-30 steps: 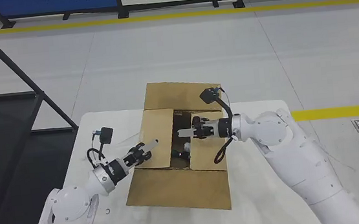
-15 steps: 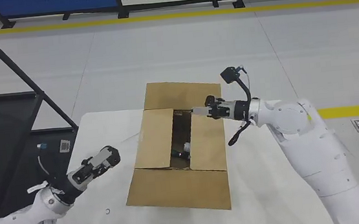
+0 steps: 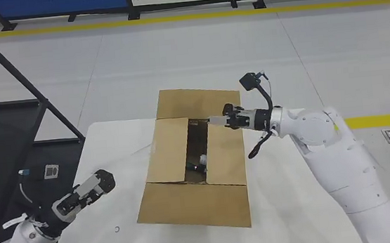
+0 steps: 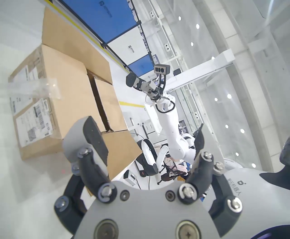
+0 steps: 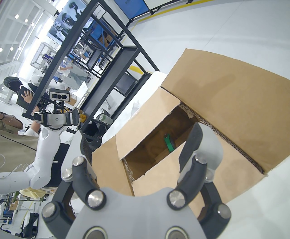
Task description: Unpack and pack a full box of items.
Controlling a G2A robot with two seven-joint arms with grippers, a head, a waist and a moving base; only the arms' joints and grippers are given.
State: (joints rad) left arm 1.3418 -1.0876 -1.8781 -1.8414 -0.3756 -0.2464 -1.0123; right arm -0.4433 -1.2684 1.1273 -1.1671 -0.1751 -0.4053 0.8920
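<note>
A brown cardboard box point(image 3: 192, 167) stands mid-table with its top flaps partly open, leaving a narrow dark gap. Inside the gap lie a dark item point(image 3: 200, 165) and a green-banded item point(image 5: 168, 143). My right gripper point(image 3: 214, 121) hovers open at the far end of the gap, above the right flap. In its own view the right gripper point(image 5: 140, 147) holds nothing, and the box point(image 5: 226, 95) lies below it. My left gripper point(image 3: 106, 178) is open and empty, raised over the table's left side, apart from the box. From the left gripper point(image 4: 147, 135), the box point(image 4: 68, 90) is ahead.
A black metal rack point(image 3: 10, 104) stands left of the white table point(image 3: 288, 211). A strip of clear tape point(image 4: 34, 87) and paper labels point(image 4: 31, 124) sit on the box's side. A small ring point(image 3: 116, 229) lies on the table near the front left.
My left arm pulled back from the box's left flap toward the table's left edge. My right gripper first rose and shifted slightly toward the far end of the opening, then stayed still.
</note>
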